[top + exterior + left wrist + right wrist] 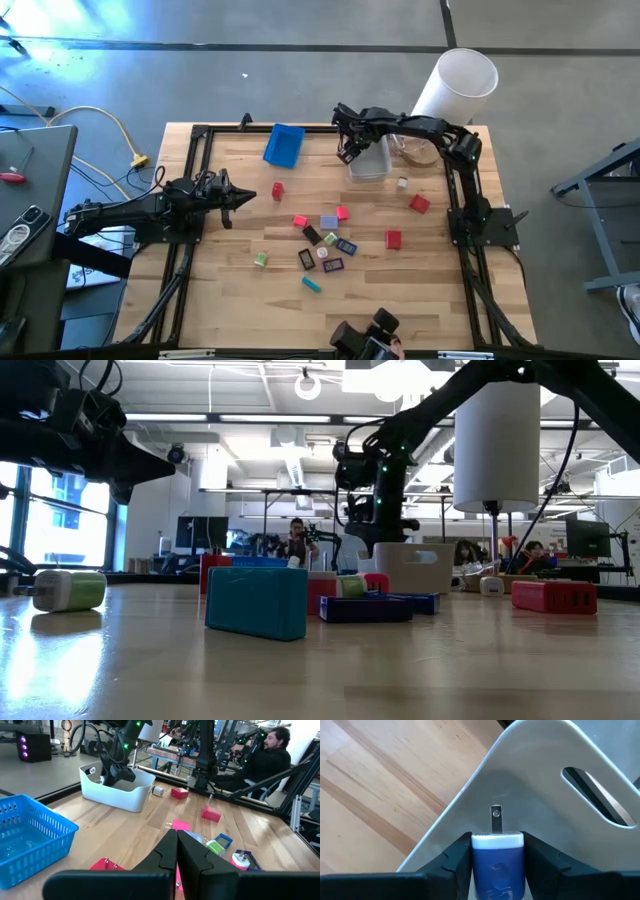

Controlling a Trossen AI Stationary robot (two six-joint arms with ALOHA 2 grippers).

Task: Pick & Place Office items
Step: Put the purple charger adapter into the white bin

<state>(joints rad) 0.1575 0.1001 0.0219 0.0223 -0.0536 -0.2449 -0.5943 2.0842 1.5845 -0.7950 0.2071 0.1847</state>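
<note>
Small office items lie scattered mid-table: red blocks [277, 190] [393, 239] [419, 204], a pink piece [299, 222], a teal one [312, 284], a green one [260, 259]. My right gripper [350, 150] hangs over the translucent white bin [370, 162], shut on a small blue-and-white plug block [497, 862]. The bin's inner wall [535, 785] fills the right wrist view behind it. My left gripper [245, 196] is shut and holds nothing; it hovers at the table's left, pointing toward the items. The blue tray [284, 145] stands at the far edge. My right gripper pinches the plug block by its two blue sides [479, 865], one finger [455, 857] on each side, coming from above and pointing down into the bin. The white end with its metal prong [496, 819] sticks out beyond the fingertips. The block is lifted clear.
A tall white cylinder [455, 85] stands past the far right corner, with a clear bowl [418, 150] beside the bin. A black frame rail [190, 180] borders the table. People sit in the room beyond [270, 750]. Bare wood lies along the near edge [420, 300].
</note>
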